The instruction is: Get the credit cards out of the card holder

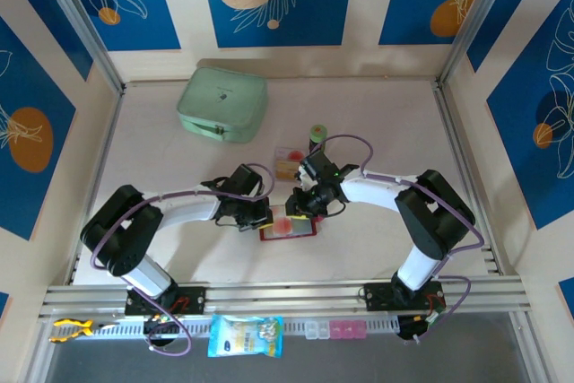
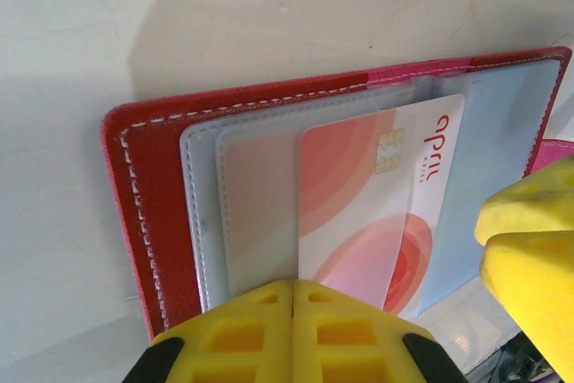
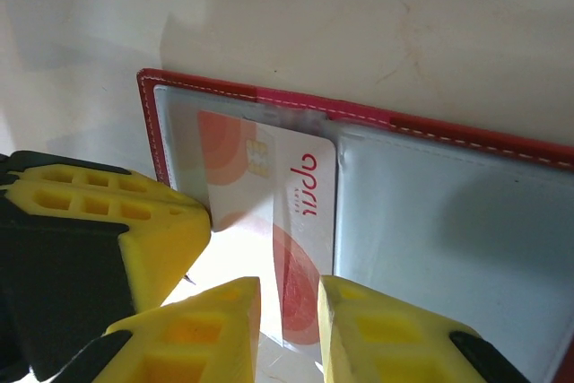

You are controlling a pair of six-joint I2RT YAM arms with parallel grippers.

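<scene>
From my seat the table (image 1: 386,123) is mostly bare, with the mint-green zip case (image 1: 222,105) parked at the back, well apart from the work. Both arms reach in to the open card holder (image 1: 289,227), which lies flat near the middle, its clear sleeves facing up. Just behind it sit loose credit cards (image 1: 289,164), which I judge are out, with a small green can (image 1: 317,134) beyond them. One red-and-white chip card (image 3: 300,195) sticks halfway out of a sleeve. My left gripper (image 2: 293,329) is clenched, fingers pressed together with nothing showing between them. Its tip sits on the sleeve edge, I reckon to pin the holder while the card slides. My right gripper (image 3: 289,325) straddles the card's free edge with a narrow gap between the fingers. They are not biting the plastic, merely flanking it.
</scene>
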